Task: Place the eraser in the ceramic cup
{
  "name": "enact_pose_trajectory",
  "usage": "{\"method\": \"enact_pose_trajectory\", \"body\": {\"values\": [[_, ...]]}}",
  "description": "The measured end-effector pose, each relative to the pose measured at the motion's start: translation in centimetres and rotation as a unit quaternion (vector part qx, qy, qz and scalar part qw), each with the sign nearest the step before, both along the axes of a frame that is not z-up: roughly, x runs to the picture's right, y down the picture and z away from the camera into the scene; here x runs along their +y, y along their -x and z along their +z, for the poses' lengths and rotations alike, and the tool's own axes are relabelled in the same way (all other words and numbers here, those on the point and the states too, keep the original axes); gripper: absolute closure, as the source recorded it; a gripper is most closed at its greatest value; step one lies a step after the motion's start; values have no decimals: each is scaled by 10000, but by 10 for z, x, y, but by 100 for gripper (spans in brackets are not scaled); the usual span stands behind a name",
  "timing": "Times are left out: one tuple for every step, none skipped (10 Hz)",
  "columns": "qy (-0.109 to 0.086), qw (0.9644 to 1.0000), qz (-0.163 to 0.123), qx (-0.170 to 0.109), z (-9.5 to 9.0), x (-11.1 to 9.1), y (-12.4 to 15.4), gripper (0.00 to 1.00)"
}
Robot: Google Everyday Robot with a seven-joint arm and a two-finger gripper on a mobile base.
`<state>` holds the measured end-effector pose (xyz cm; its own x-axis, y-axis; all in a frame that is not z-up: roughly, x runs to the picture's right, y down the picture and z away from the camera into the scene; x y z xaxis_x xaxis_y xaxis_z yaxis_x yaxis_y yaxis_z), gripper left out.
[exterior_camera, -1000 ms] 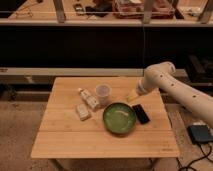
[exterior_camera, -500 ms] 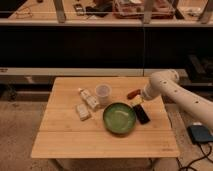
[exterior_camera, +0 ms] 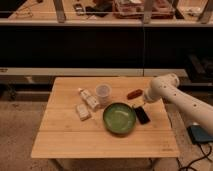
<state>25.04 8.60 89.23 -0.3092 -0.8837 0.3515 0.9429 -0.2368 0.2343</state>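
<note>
None of the placing is showing as done yet. The eraser [exterior_camera: 143, 116] is lying flat on the table [exterior_camera: 65, 142], just beside the right rim of the green bowl [exterior_camera: 119, 118]. The ceramic cup [exterior_camera: 103, 93] is standing upright beyond the bowl's far-left rim, with nothing black showing in it. We are holding our gripper [exterior_camera: 139, 104] over the eraser's far end, near the reddish-brown oblong thing [exterior_camera: 134, 93]; the gripper is open. We are judging that the grasp, lift, carry to the cup and release are all lying ahead.
</note>
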Motion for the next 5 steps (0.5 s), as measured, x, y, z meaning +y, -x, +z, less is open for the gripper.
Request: {"method": "enact_pose_trajectory", "body": {"values": [[-8, 10000, -11, 32, 3, 2, 1, 20], [-12, 9999, 12, 105, 9, 4, 0, 20], [-20, 9998, 62, 180, 11, 6, -3, 20], [-28, 9996, 121, 272, 14, 8, -8, 20], [-34, 9993, 132, 338, 15, 11, -10, 20]]}}
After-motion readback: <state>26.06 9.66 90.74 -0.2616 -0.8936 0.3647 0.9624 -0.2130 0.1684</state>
